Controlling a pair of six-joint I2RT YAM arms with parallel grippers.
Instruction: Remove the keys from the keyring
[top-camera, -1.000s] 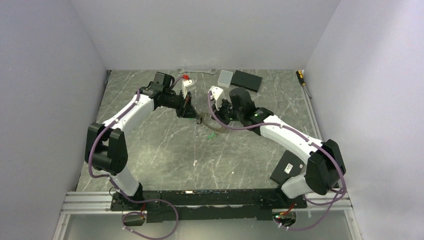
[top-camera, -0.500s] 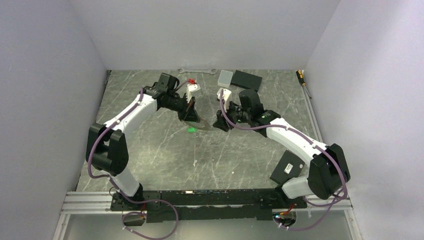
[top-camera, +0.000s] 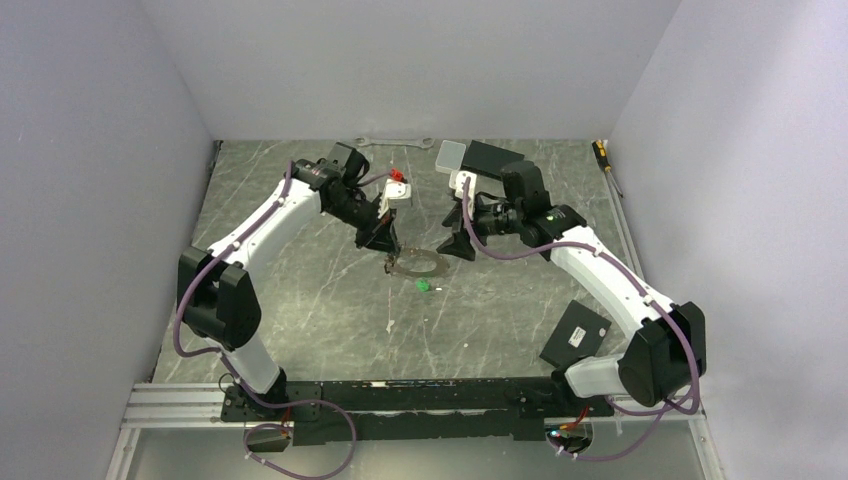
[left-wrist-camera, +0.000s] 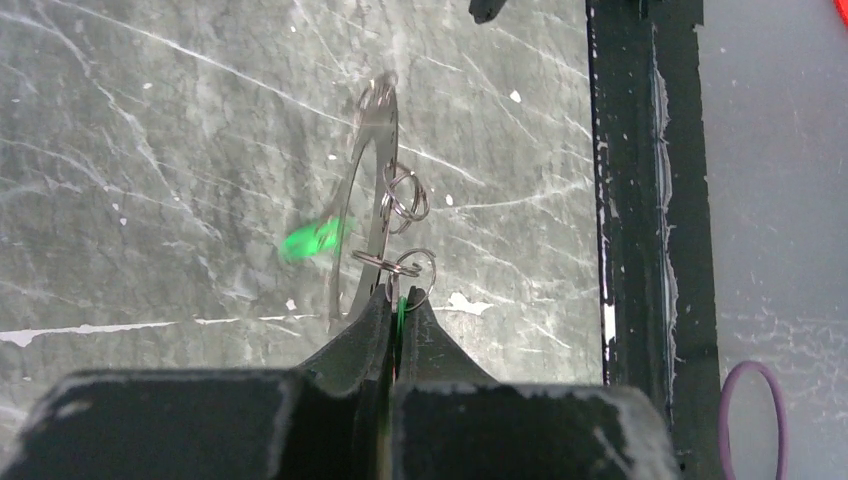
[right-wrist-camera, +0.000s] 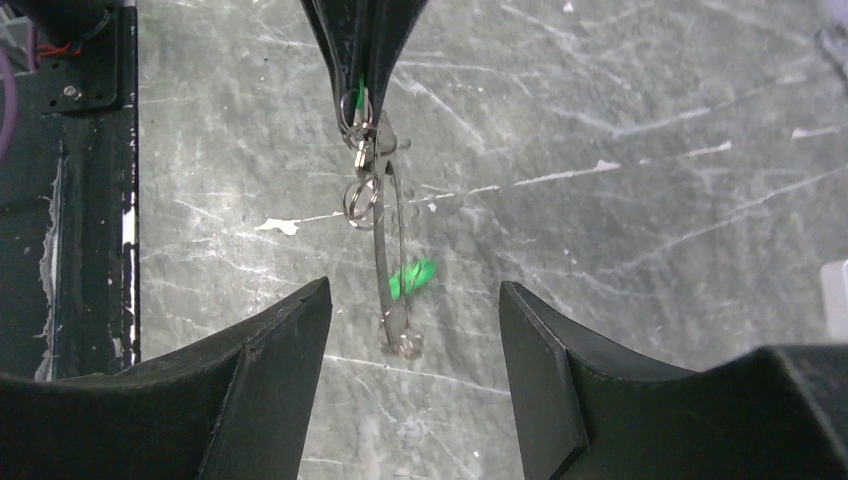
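- My left claw (left-wrist-camera: 395, 312) is pinched together on one end of the keyring (left-wrist-camera: 366, 190), with a sliver of green caught in the pinch.
- The keyring reaches out from that grip over the middle of the table (top-camera: 300, 300), its small split rings (left-wrist-camera: 405, 195) bunched close to the grip.
- My right claw (right-wrist-camera: 413, 292) stands apart, just right of the loop, touching nothing.
- One green key (top-camera: 423, 286) dangles from the loop, just on its near side, and it's blurred in my wrist views.

The dangling keyring (right-wrist-camera: 381, 260) and left end effector (right-wrist-camera: 362, 85) obstruct the right end effector's (right-wrist-camera: 412, 290) forward path.
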